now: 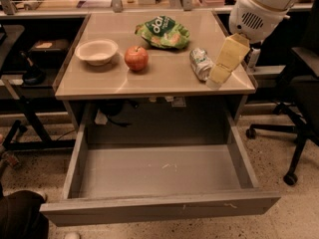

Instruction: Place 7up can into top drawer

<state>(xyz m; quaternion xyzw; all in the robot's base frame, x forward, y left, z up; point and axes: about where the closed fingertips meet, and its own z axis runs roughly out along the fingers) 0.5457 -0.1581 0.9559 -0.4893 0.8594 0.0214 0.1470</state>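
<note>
The 7up can (200,62) lies on its side on the table top (164,78) near the right edge, silvery with a green and white label. The top drawer (154,176) is pulled fully open below the table, grey and holding nothing. My gripper (223,66) hangs from the white arm at the upper right, its pale yellow finger (227,59) right beside the can on its right side, well above the table's right front corner.
A green snack bag (163,32), a red apple (136,58) and a white bowl (96,51) sit on the table. An office chair (299,108) stands at the right. A dark desk frame (22,83) is at the left.
</note>
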